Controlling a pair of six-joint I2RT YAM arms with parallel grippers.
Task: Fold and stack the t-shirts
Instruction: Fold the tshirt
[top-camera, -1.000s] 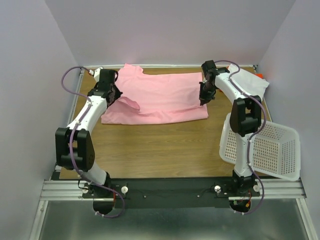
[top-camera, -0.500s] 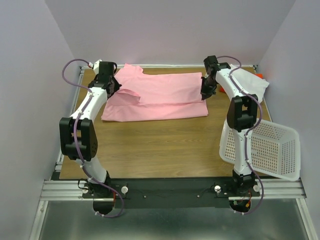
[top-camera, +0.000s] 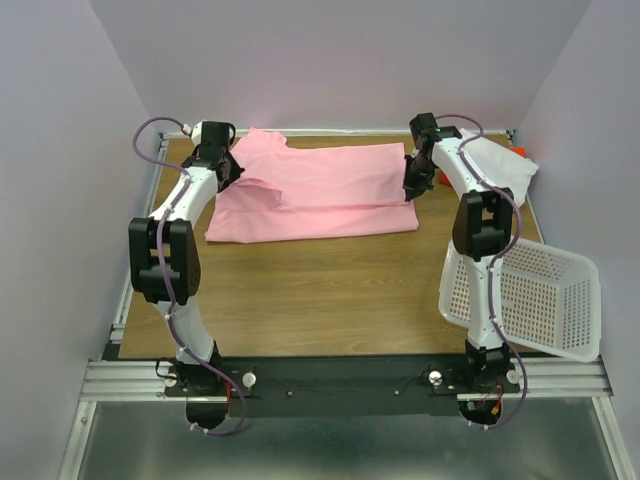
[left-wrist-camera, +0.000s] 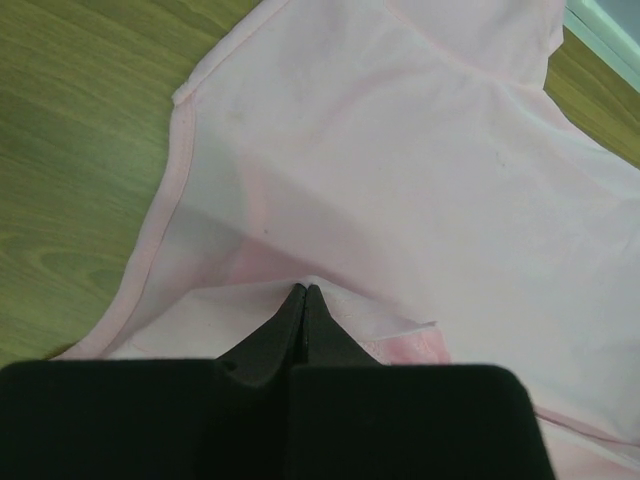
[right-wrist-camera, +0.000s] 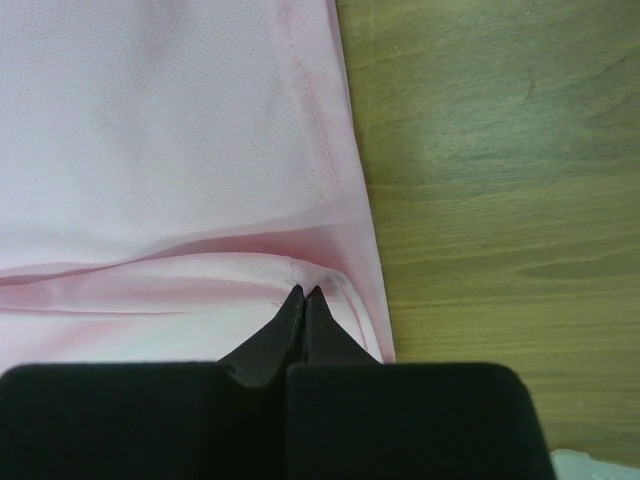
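Left hand (left-wrist-camera: 305, 290) and right hand (right-wrist-camera: 303, 292) each tight on pink t-shirt (top-camera: 330, 195); basket (top-camera: 540, 300) standing upright.

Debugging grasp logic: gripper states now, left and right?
Left gripper: closed, pinching a fold of the light pink cloth t-shirt.
Right gripper: closed, pinching the same shirt's edge.

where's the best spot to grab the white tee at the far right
Probably the near right corner of the white t-shirt: it lies crumpled at the far right of the table, and that corner sticks out flat and unobstructed. Come down from above and pinch its edge with the fingers.
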